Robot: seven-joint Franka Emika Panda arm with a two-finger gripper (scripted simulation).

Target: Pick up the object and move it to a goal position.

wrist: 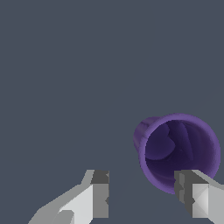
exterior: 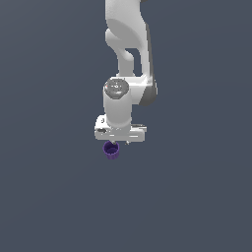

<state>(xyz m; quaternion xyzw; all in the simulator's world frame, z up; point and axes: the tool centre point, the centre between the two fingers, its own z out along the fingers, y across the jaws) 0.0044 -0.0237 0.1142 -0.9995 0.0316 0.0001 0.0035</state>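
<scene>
Bare grey floor [exterior: 54, 197] lies open all around the purple cup [exterior: 111, 150]. One gripper finger [wrist: 192, 197] overlaps the cup's rim, blocking a straight drop; the other finger [wrist: 98, 197] hangs over open floor.

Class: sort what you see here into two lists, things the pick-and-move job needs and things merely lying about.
Needed for the job:
- purple cup
- gripper, open, cup off-centre by one finger

Lying about:
- nothing else visible; only the bare grey floor
</scene>
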